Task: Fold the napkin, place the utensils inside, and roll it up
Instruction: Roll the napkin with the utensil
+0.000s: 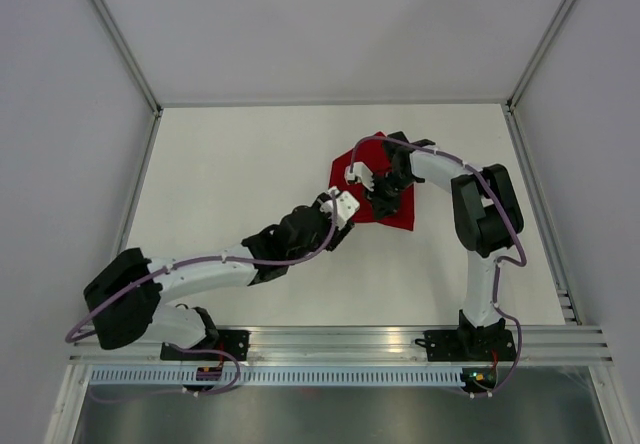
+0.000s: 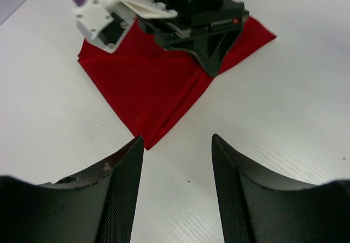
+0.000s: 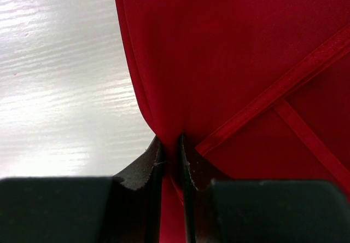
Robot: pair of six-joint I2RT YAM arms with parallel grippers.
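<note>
The red napkin lies folded on the white table at centre right. It also shows in the left wrist view and fills the right wrist view. My right gripper is over the napkin and shut on a pinched fold of it; it also shows in the left wrist view. My left gripper is open and empty just off the napkin's near-left corner, its fingers well above the table. The knife is out of view.
The white table is bounded by grey walls at the back and sides. A metal rail runs along the near edge by the arm bases.
</note>
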